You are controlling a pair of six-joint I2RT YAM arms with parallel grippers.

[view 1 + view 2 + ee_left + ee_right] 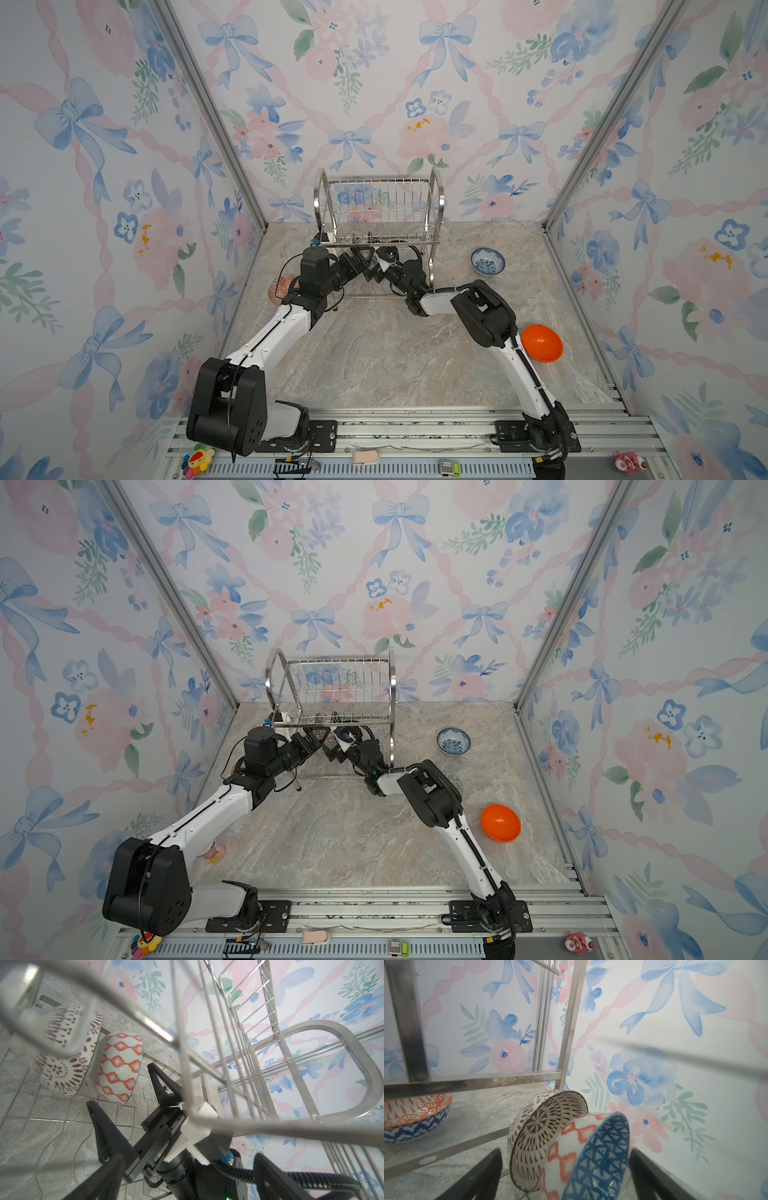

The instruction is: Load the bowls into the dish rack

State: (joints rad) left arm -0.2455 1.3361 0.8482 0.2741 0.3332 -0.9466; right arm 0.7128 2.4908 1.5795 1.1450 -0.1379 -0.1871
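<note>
The dish rack (437, 199) (392, 675) stands at the back middle of the table in both top views. Both arms reach into its lower tier. There a white bowl with dark lattice (64, 1064) (533, 1138) and an orange-red diamond bowl with a blue inside (119, 1068) (591, 1159) stand on edge, leaning together. My right gripper (564, 1151) (121, 1084) is open, its fingers either side of the diamond bowl. My left gripper (188, 1158) (365, 261) is open and empty beside it. Outside the rack lie a blue-white bowl (488, 261), a plain orange bowl (542, 343), and an orange-patterned bowl (415, 1109) (279, 289) with a blue-white outside.
The rack's upper tier (249, 1022) hangs close over both grippers. Wallpapered walls enclose three sides. Small toys (197, 457) (629, 461) sit on the front metal rail (415, 428). A small pink thing (212, 851) lies under my left arm.
</note>
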